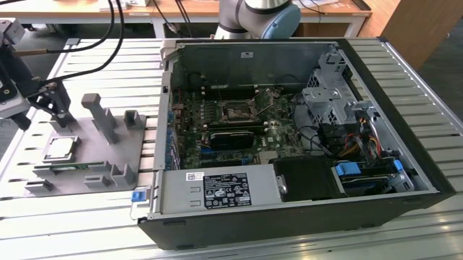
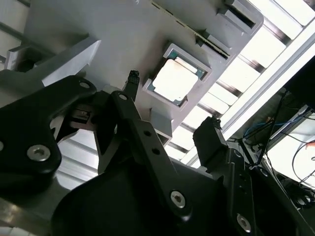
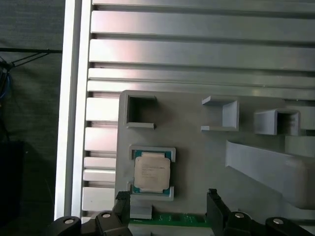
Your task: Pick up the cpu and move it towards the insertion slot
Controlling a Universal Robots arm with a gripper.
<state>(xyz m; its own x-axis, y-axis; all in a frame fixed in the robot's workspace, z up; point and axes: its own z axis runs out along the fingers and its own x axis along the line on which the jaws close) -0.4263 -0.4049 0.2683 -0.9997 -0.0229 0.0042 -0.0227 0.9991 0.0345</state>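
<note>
Slatted metal table (image 1: pixel 72 227), wooden desk (image 1: pixel 199 6) behind

Bright light; glare on cpu (image 2: pixel 174 81), table slats (image 2: pixel 285 29).

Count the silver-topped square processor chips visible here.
1: the silver-topped square cpu lies in a recess of the grey plastic fixture; others could be hidden inside the black computer case.
</note>
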